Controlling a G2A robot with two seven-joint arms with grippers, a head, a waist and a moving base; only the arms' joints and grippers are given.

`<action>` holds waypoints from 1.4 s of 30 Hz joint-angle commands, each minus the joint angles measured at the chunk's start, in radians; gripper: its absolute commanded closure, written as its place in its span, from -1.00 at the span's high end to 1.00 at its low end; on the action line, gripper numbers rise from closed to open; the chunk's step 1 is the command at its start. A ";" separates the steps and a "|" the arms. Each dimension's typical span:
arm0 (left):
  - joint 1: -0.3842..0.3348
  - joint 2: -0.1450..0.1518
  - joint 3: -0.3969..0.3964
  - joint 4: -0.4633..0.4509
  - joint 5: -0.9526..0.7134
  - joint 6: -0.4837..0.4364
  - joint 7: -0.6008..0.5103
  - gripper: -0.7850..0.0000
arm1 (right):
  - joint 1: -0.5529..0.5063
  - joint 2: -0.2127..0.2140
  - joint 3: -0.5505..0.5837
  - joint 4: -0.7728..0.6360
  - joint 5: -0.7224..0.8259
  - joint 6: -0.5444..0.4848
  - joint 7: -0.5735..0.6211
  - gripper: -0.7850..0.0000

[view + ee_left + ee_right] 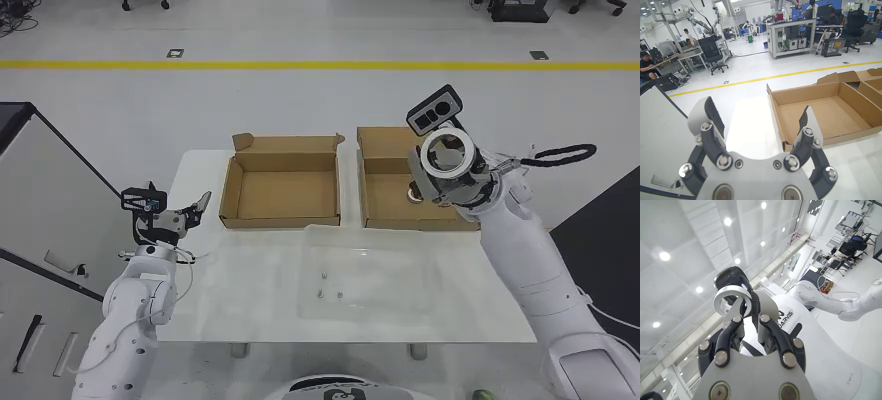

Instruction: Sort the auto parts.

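The right end effector (455,180) is raised above the right-hand open brown cardboard box (363,190), pinching a silver metal ring (424,156) by its band between its fingers (755,306). A small silver ring-shaped part (415,188) lies inside that box. The left-hand brown cardboard box (228,190) stands beside it on the white counter (250,300). Three tiny metal pieces (322,272) lie in front of the boxes. The left end effector (185,212) hangs over the counter's left edge, jaws spread wide, gripping nothing.
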 commanded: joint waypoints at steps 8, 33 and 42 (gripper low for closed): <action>0.000 0.000 0.000 0.000 0.000 0.000 0.000 1.00 | -0.003 -0.018 -0.010 0.005 0.106 0.028 0.023 -1.00; 0.000 0.000 0.000 0.000 0.000 0.000 0.000 1.00 | -0.053 0.030 0.169 0.056 -0.329 0.087 -0.119 -1.00; 0.000 0.000 0.000 0.000 0.000 0.000 0.000 1.00 | -0.083 0.092 0.306 -0.015 -0.957 0.155 -0.239 -1.00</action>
